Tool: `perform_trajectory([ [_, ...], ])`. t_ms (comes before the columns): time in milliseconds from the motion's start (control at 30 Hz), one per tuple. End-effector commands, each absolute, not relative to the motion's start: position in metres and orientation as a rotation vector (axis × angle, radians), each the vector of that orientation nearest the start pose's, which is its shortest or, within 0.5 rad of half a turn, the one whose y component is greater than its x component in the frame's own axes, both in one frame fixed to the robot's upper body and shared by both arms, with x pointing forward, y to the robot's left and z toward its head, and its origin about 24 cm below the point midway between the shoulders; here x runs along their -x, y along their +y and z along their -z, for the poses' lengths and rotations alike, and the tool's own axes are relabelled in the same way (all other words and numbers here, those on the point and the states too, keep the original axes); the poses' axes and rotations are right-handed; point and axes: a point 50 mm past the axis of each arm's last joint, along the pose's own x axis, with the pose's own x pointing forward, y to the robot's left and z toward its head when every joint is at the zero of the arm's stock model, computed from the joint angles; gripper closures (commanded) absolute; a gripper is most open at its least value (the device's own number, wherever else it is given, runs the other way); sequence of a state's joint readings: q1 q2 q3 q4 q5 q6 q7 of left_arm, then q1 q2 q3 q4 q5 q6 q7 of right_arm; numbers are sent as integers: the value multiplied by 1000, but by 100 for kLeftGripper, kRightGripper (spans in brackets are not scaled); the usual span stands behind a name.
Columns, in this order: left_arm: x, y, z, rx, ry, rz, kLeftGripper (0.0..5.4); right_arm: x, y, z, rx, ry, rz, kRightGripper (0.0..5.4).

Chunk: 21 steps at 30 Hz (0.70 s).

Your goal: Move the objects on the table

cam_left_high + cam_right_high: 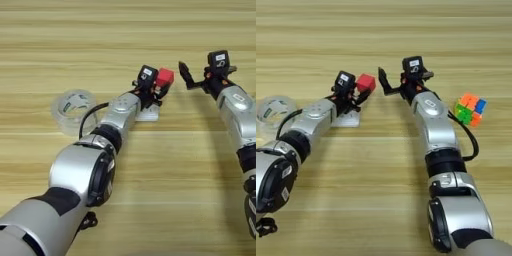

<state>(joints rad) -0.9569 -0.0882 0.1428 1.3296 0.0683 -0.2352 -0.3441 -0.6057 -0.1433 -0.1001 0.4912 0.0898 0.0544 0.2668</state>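
Left jaws [161, 86] around red cube [164, 77].

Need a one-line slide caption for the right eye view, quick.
Left hand holds a red cube above the wooden table; right hand hovers open beside it, puzzle cube at right.

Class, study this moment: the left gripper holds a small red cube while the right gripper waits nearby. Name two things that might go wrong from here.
1. The left gripper pinches the red cube only at one edge, so it may slip and drop.
2. The right gripper hangs open close beside the cube; if either arm advances, they might collide or knock the cube loose. The white bar beneath the left gripper could also be nudged.
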Motion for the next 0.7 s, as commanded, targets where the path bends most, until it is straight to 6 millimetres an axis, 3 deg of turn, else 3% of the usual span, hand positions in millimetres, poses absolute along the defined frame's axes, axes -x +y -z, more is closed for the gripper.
perform_trajectory([
  [33,-381,50,-77,9,111,574,316,-359,-156,-106,17,-59,-252,0],
  [500,-392,93,-94,16,17,504,316,-359,-158,-104,5,-60,-244,0],
  [700,-396,102,-105,33,-26,479,316,-359,-157,-102,3,-55,-247,0],
])
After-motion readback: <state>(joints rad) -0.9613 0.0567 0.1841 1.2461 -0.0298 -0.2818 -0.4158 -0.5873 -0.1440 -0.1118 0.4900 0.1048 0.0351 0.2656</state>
